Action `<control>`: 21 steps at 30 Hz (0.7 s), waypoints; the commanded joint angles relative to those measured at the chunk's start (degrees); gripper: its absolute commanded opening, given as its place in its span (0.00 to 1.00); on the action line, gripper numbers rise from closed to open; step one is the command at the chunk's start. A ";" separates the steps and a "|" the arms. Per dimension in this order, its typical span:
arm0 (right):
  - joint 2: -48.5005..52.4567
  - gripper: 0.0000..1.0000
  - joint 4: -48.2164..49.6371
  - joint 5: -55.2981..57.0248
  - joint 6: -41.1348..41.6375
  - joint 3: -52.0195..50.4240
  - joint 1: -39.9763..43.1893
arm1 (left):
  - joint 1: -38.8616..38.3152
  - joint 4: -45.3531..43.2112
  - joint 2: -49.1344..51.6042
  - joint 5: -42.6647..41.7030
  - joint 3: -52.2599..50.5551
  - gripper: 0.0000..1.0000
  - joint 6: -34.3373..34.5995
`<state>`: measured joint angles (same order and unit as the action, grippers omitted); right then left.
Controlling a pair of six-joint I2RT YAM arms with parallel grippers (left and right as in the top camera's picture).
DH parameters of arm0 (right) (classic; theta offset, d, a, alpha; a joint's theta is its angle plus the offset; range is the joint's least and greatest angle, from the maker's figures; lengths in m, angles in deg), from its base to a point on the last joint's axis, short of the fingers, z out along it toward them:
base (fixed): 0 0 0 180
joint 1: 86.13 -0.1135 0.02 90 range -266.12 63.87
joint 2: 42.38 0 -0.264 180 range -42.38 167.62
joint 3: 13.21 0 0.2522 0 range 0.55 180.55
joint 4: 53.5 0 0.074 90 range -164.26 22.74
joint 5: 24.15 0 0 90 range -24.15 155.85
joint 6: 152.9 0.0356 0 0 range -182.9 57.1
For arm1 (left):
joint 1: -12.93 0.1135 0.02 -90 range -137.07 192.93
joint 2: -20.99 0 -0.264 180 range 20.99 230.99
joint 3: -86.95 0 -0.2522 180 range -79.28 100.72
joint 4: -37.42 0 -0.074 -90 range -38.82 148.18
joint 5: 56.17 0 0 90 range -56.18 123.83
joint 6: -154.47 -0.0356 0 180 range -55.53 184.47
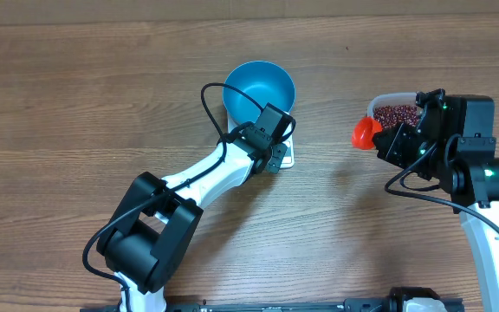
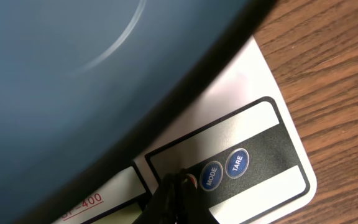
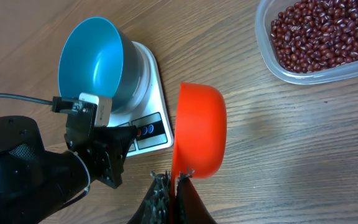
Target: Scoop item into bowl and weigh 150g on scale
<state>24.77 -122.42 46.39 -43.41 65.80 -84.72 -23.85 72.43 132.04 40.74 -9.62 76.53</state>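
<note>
**Task items.** Beans (image 3: pixel 319 34): small, oval, dark red-brown, glossy, a loose heap in a clear rounded tub (image 3: pixel 265 50). The tub is ahead of the right jaws and off to their right, apart from them.
Bowl (image 3: pixel 89 59): round, deep, bright blue, mouth facing up. It sits on the scale (image 3: pixel 157 87), directly ahead of the left jaws and looming over them in the left wrist view.
Scale: flat, white and rectangular, lying flat on the wooden surface (image 1: pixel 102 87). The bowl covers its far part, and the dark-bordered panel strip is exposed at the edge nearest the left jaws.

**Left jaws.** Closed, tips together, holding nothing. The tips press on the scale panel at a small button just left of the MODE button (image 2: pixel 211 176). The TARE button (image 2: pixel 237 163) is one step further right.

**Right jaws.** Clamped on the narrow handle of an orange scoop (image 3: pixel 199 127). The exact contact point is hidden behind the fingers.

**Orientation.** The scoop stands on edge above the surface, rising straight away from the right jaws. Its rim faces left toward the scale and its rounded back faces the tub. The scale's long axis runs from the bowl end to the panel end, with the panel end toward the left arm (image 1: pixel 215 169).
</note>
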 commanded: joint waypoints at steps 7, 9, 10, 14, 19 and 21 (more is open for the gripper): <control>0.07 0.04 0.15 0.37 -0.02 1.79 0.28 | -0.44 -0.59 2.10 0.04 -0.52 0.04 1.20; 0.07 0.04 0.15 0.37 -0.04 1.79 0.28 | -0.44 -0.61 2.10 -0.44 -0.52 0.04 1.16; 0.07 0.04 0.15 0.37 -0.04 1.79 0.28 | -0.44 -0.61 2.10 -0.81 -0.52 0.04 1.09; 0.07 0.04 0.11 0.37 -0.04 1.79 0.28 | -0.39 -0.55 2.10 -0.98 -0.52 0.05 0.76; 0.07 0.04 -0.24 0.42 -0.04 1.79 0.28 | -0.39 -0.13 2.12 -1.22 -0.52 0.04 0.76; 0.07 0.04 -0.42 0.42 -0.04 1.79 0.28 | -0.42 -0.15 2.51 -1.46 -0.52 0.04 0.68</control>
<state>24.77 -122.81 46.39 -43.43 65.80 -84.69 -23.85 71.95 132.65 40.52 -9.62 76.51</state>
